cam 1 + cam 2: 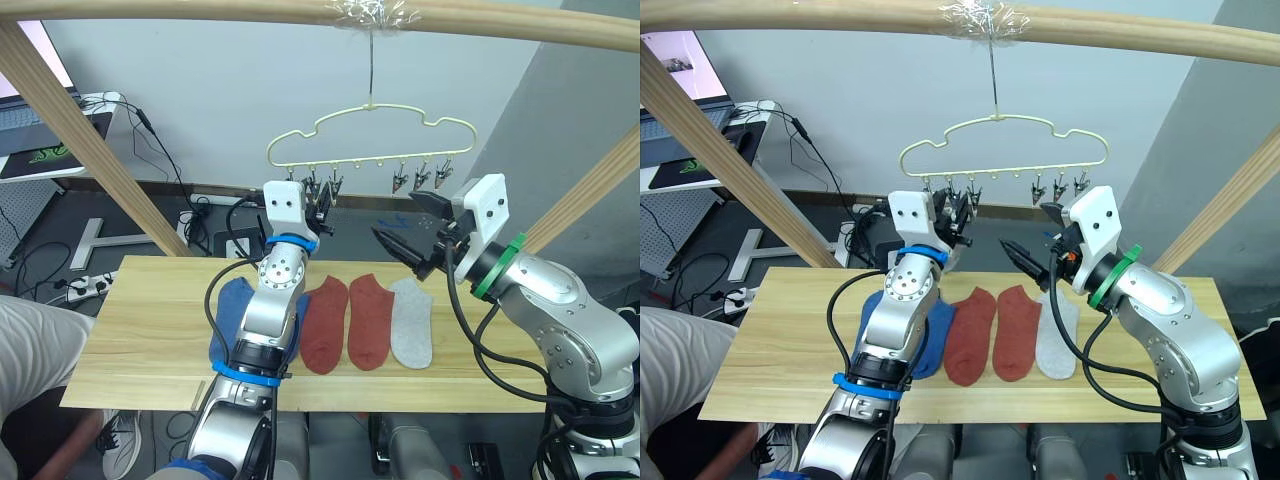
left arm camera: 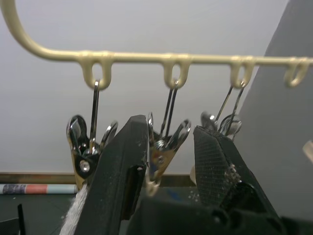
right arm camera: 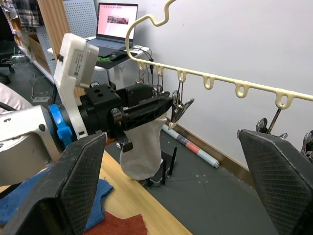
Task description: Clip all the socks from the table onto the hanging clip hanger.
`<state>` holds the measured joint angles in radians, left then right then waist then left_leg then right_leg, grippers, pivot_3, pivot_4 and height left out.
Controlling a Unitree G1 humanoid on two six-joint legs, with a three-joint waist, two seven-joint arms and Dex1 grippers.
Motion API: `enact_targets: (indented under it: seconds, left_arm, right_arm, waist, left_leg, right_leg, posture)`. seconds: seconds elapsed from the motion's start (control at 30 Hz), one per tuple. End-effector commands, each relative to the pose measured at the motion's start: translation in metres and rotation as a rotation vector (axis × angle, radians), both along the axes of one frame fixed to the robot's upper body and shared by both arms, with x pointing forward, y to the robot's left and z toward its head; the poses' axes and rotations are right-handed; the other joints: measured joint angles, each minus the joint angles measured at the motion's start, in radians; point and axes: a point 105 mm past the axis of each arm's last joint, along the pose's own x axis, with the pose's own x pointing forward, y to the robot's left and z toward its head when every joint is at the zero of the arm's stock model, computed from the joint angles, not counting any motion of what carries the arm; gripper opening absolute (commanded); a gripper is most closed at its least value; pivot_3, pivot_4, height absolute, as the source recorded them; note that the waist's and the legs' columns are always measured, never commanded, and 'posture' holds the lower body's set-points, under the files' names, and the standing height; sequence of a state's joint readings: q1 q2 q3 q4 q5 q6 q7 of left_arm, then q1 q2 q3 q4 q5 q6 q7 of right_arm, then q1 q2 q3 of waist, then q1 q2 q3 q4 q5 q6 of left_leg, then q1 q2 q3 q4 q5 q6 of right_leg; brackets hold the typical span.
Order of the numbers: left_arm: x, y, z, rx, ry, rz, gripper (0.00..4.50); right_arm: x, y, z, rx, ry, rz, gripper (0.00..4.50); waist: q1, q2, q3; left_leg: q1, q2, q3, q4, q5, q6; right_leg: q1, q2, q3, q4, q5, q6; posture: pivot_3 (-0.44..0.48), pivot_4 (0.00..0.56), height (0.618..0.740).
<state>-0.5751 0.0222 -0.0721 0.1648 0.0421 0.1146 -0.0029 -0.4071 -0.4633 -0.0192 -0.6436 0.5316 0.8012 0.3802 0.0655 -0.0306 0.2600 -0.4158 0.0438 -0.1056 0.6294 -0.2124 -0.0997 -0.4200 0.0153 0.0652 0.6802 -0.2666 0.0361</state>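
On the table (image 1: 140, 330) nearest me lie five socks in a row: two blue socks (image 1: 228, 315) partly under my left forearm, two rust red socks (image 1: 325, 325) (image 1: 371, 320) and a light grey sock (image 1: 411, 322). My left gripper (image 2: 168, 161) is raised to the clip hanger (image 1: 372, 128), its fingers (image 2: 120, 171) set either side of a metal clip (image 2: 159, 154), slightly apart, not pressing it. A pale sock (image 3: 142, 149) hangs at the neighbouring clip. My right gripper (image 1: 405, 235) hovers above the grey sock, below the hanger's right clips, wide open and empty. The hanger hangs from a wooden beam (image 1: 200, 12). Behind, a laptop (image 3: 115, 22) stands on a side desk by a grey wall.
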Motion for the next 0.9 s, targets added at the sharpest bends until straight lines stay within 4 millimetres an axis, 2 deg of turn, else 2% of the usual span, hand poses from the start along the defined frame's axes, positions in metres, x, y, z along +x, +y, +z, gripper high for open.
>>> enact_targets:
  seconds: [0.03,0.43,0.7,0.77,0.9]
  left_arm:
    - [-0.002,-0.003,0.015,0.001,-0.066,-0.008,1.76]
    - [0.0,0.0,0.02,0.005,-0.087,0.011,1.76]
    - [0.001,0.004,0.017,0.004,-0.08,0.021,0.18]
    - [0.002,0.006,0.016,0.004,-0.077,0.022,0.01]
    - [0.002,0.009,0.015,0.004,-0.07,0.018,0.0]
  right_arm:
    - [-0.006,-0.001,0.015,0.004,-0.064,0.004,4.5]
    - [-0.006,-0.001,0.015,0.002,-0.063,0.005,4.5]
    - [-0.006,-0.001,0.015,0.003,-0.061,0.006,4.5]
    - [-0.006,0.001,0.014,0.004,-0.06,0.01,4.5]
    - [-0.006,0.005,0.014,0.008,-0.061,0.017,4.5]
  waist:
    - [0.0,0.0,0.0]
    - [-0.001,0.0,0.0]
    - [-0.002,0.0,0.0]
    - [-0.004,0.0,0.0]
    - [-0.012,0.0,0.0]
  left_leg:
    - [0.0,0.0,0.0,0.0,0.0,0.0]
    - [0.0,0.0,0.0,0.0,0.0,0.0]
    - [0.0,0.0,0.0,0.0,0.0,0.0]
    - [0.0,0.0,0.0,0.0,0.0,0.0]
    - [0.0,0.0,0.0,0.0,0.0,0.0]
  right_leg:
    - [0.0,0.0,0.0,0.0,0.0,0.0]
    - [0.0,0.0,0.0,0.0,0.0,0.0]
    - [0.0,0.0,0.0,0.0,0.0,0.0]
    - [0.0,0.0,0.0,0.0,0.0,0.0]
    - [0.0,0.0,0.0,0.001,0.0,0.0]
  posture:
    - [0.139,0.206,0.74]
    - [0.14,0.209,0.74]
    - [0.14,0.211,0.74]
    - [0.14,0.211,0.74]
    - [0.146,0.215,0.74]
